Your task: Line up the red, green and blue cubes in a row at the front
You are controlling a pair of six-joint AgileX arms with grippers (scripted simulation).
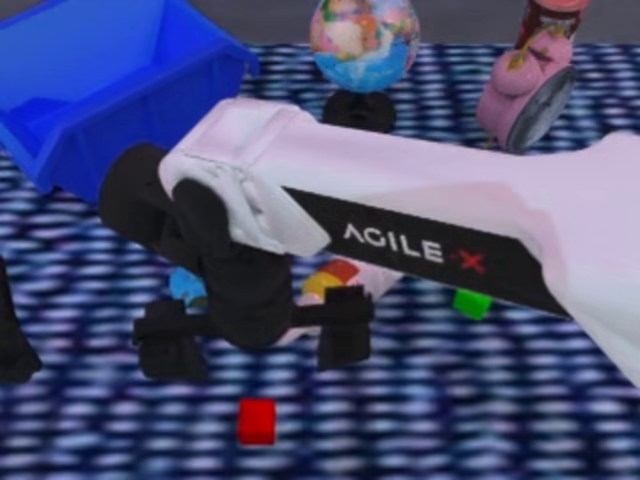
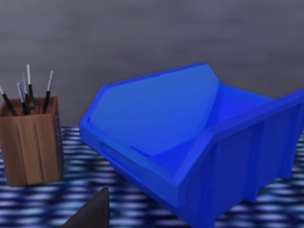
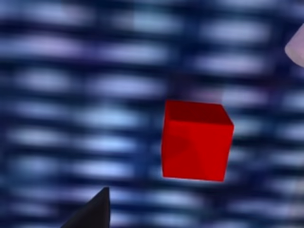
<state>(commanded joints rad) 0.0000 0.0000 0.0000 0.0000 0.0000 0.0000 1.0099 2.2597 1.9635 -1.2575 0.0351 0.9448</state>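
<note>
The right hand [image 1: 258, 341] hangs wide open and empty over the bench's [image 1: 520, 400] near middle. The red cube [image 1: 256, 421] lies just nearer, apart. The green cube [image 1: 471, 303] sits right. The left hand [image 1: 12, 350] rests far left.

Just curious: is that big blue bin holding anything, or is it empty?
Empty as far as shown: the left wrist view shows only bare blue walls and floor inside the blue bin.

Bare woven table [image 1: 480, 420] lay on every side of the red cube [image 1: 256, 421] at the front; the right gripper [image 1: 258, 343] hung spread just behind it. Behind that the way was crowded — blue bin [image 1: 100, 80], globe [image 1: 364, 45], pink clock [image 1: 525, 90]; the green cube [image 1: 471, 303] sat beside the arm.
</note>
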